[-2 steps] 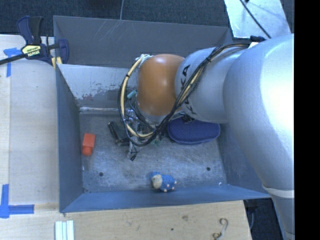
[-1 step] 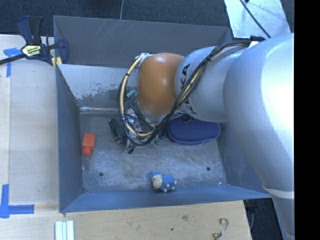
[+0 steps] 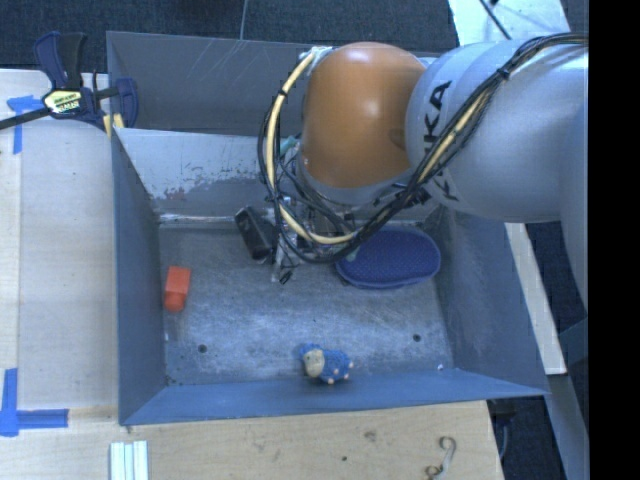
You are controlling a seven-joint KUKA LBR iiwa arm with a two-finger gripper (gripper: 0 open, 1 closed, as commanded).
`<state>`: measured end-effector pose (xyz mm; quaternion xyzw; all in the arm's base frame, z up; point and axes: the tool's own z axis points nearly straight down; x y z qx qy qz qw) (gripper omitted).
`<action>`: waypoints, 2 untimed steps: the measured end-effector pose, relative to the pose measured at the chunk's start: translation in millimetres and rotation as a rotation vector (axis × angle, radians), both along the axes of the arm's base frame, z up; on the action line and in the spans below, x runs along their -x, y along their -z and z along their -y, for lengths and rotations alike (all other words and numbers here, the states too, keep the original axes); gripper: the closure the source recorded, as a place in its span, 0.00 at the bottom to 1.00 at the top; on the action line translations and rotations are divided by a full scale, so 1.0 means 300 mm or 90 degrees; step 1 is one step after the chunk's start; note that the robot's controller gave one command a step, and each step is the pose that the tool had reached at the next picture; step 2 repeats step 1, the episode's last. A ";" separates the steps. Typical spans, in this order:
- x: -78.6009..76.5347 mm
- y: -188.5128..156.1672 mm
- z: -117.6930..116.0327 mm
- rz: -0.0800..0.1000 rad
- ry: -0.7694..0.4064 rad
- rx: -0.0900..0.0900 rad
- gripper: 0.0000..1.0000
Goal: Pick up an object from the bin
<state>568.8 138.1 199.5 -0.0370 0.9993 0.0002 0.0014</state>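
My gripper (image 3: 284,266) hangs low over the back middle of the bin floor, mostly hidden under the arm's orange cover and cables. Just to its right lies a flat dark blue oval thing (image 3: 392,260), partly covered by the arm. A small black blocky piece (image 3: 255,233) sits close to the gripper's left, by the back wall; I cannot tell whether it lies loose. Nothing shows held in the gripper.
An orange block (image 3: 176,288) stands near the left wall. A small blue and yellow toy (image 3: 326,364) lies by the front wall. The arm reaches in from the right and covers the bin's back right part.
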 end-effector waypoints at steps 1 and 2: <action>0.185 -0.268 0.063 -0.002 -0.214 0.000 1.00; 0.185 -0.268 0.063 -0.002 -0.214 0.000 1.00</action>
